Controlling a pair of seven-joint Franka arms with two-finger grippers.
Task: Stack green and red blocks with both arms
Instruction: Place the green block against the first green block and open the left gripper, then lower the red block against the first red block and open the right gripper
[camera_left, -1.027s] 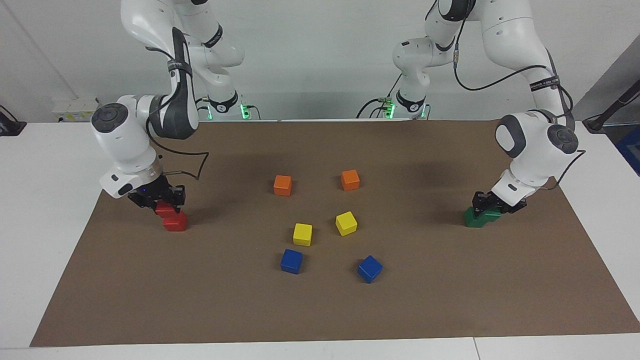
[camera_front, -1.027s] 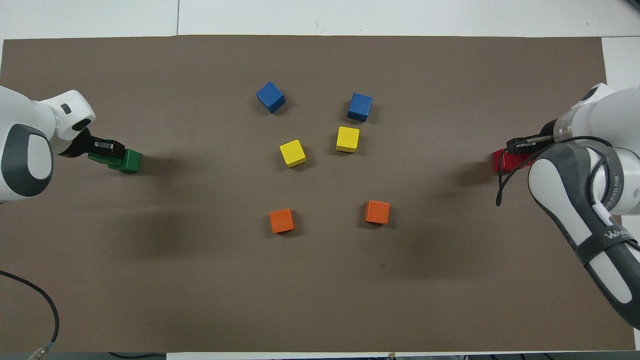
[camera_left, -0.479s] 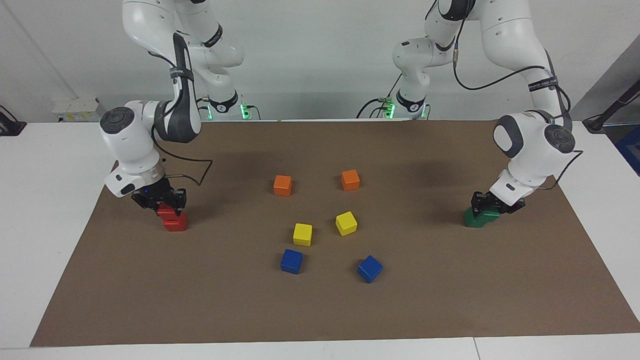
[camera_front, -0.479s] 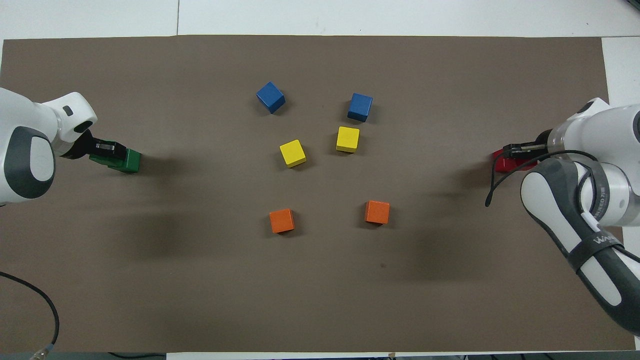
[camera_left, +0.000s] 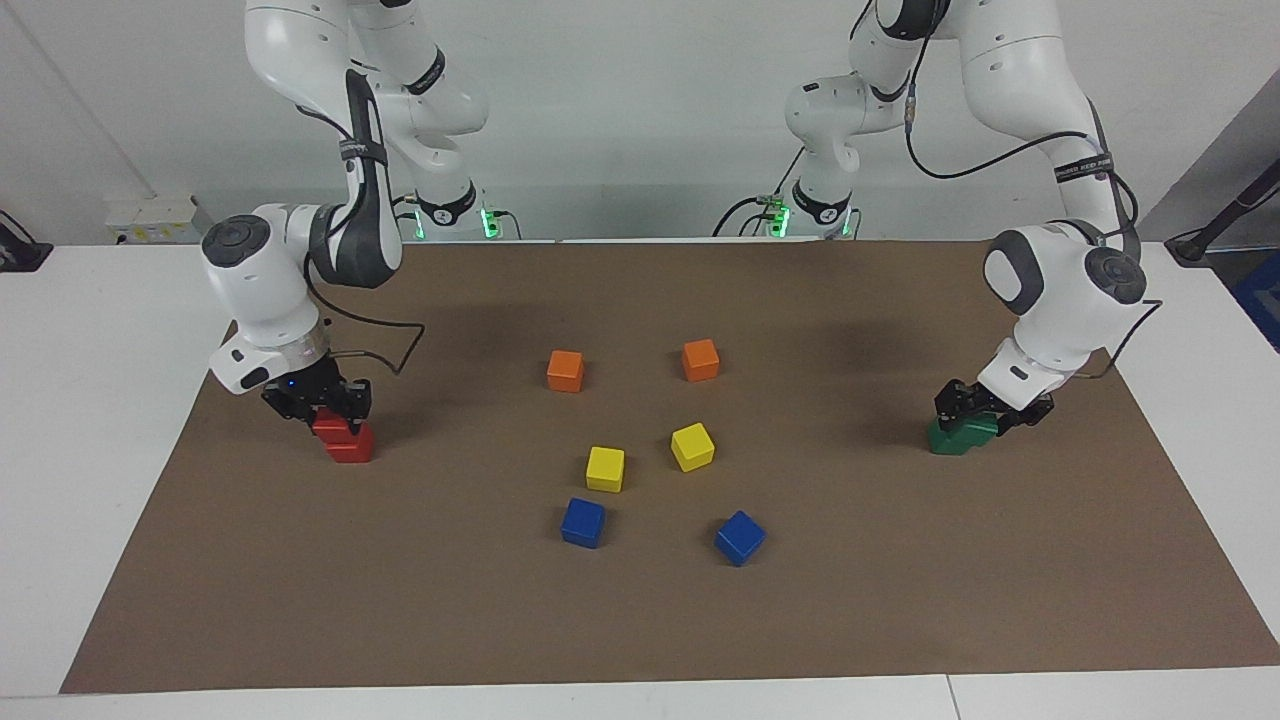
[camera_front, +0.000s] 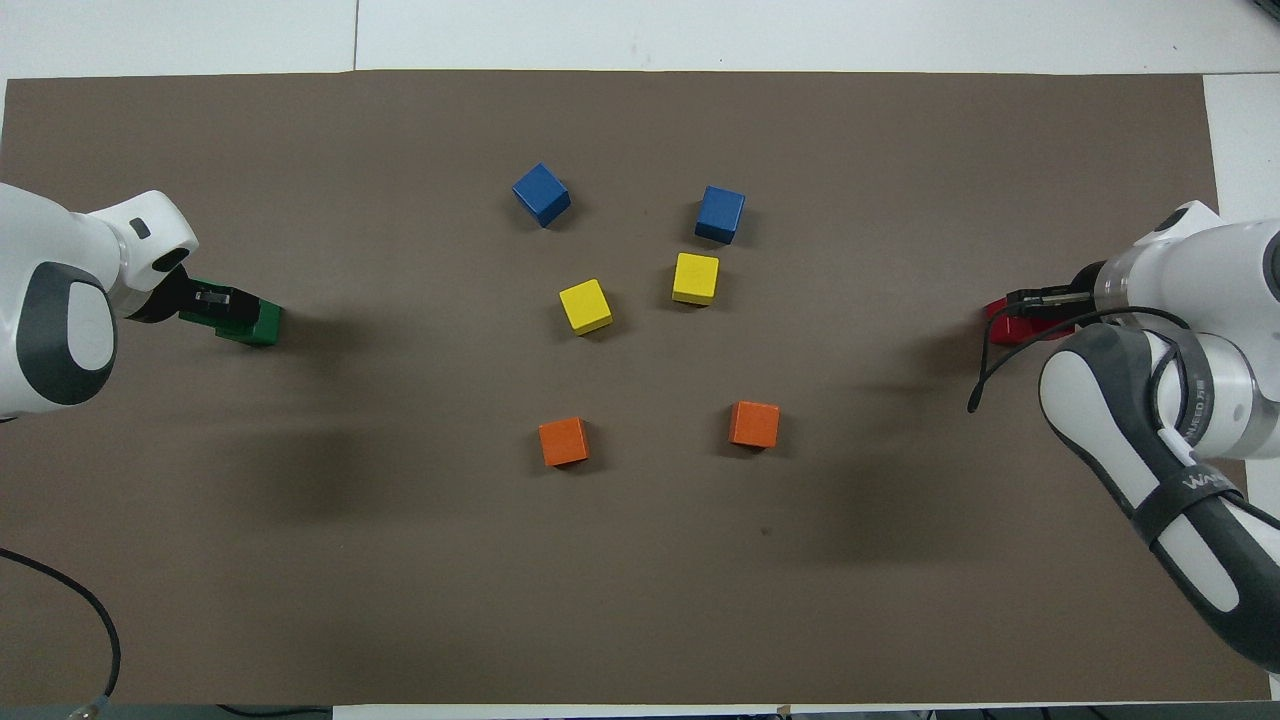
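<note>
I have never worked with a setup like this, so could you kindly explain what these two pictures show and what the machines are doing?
These are two white robot arms at a table with a brown mat. One picture looks at them from across the table, the other looks down from above their own end.

The right gripper is at a red block resting, slightly offset, on a second red block. The left gripper is at a green block on another green block, also offset. Whether either pair of fingers still clamps cannot be read.

In the middle lie two orange blocks, two yellow blocks and two blue blocks, all untouched.
</note>
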